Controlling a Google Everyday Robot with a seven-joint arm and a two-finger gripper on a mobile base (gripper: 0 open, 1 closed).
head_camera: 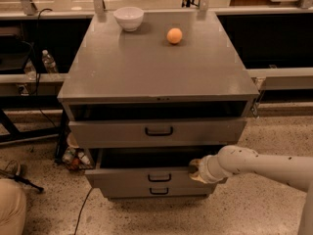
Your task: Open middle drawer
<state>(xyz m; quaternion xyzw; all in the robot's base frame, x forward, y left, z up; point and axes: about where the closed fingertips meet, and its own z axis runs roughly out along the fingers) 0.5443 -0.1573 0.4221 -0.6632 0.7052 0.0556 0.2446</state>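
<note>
From my remote seat I had the grey cabinet [146,77] filling the centre of the frame, with 3 drawers stacked in its front. The middle drawer [127,178] sat low in the frame, between the taller top drawer [107,133] and the narrow bottom drawer [129,192], and its small black handle [159,177] was centred on its face. A dark gap showed above that face, so I judged the drawer already partly drawn out. The gripper [194,171] was at the lower right of the cabinet front, against the upper right part of the middle drawer's face, with the single arm [259,164] reaching in from the right edge. The gripper was shut, pinching the drawer's top edge. The handle lay to the left of the gripper and slightly lower, near but apart from it. The drawer's long axis ran left to right, so any pull would have to come toward the bottom of the frame. On the cabinet's top surface, a white bowl [129,18] and an orange ball [174,35] stood well clear.
</note>
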